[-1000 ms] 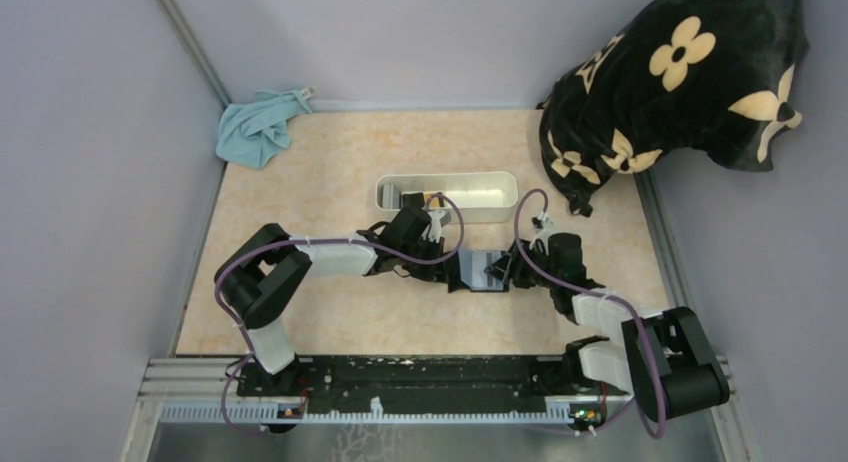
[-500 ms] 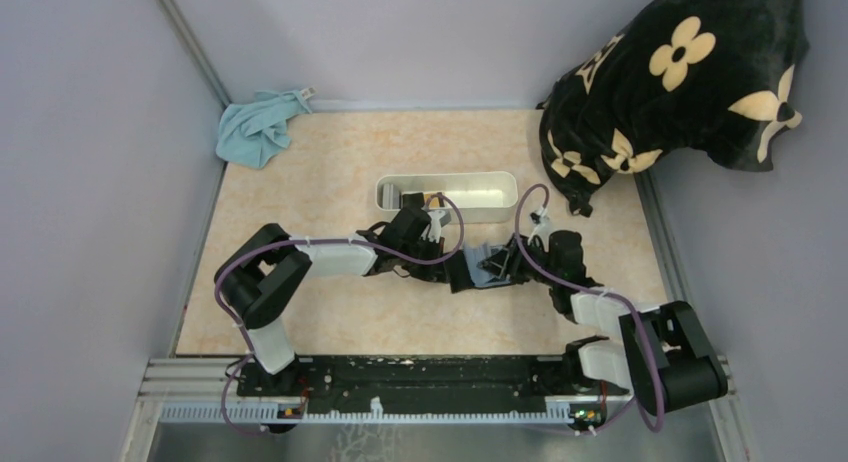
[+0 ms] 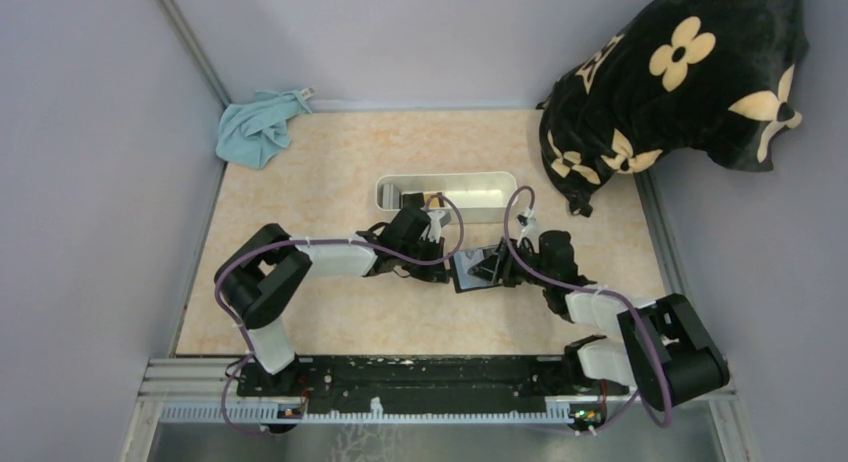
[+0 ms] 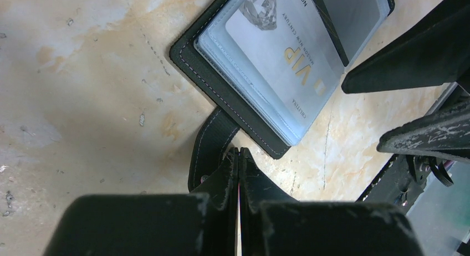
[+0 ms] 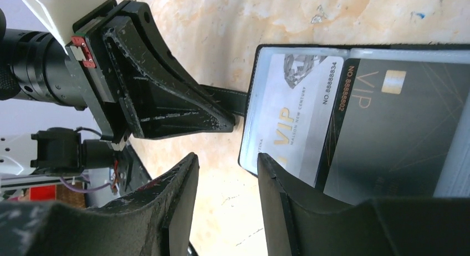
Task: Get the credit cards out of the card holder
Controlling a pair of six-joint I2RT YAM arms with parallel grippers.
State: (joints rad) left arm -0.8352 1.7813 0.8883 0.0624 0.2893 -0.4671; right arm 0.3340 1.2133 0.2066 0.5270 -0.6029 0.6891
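Note:
The card holder (image 3: 468,273) lies open on the table between my two grippers. A silver VIP card (image 5: 294,117) and a black VIP card (image 5: 388,128) sit in its clear sleeves; the silver card (image 4: 282,51) also shows in the left wrist view. My left gripper (image 4: 238,150) is shut, its tips down at the holder's black strap (image 4: 210,142); nothing shows between its jaws. My right gripper (image 5: 224,167) is open at the holder's edge, one finger (image 5: 277,184) over the silver card's corner, the other finger (image 5: 180,181) over bare table.
A white oblong tray (image 3: 490,178) stands just behind the grippers. A blue cloth (image 3: 260,127) lies in the far left corner. A black pillow with cream flowers (image 3: 680,77) fills the far right corner. Walls close in on both sides.
My right gripper has moved left over the card holder, still open. The holder has shifted slightly right and turned. The left arm has stayed put.

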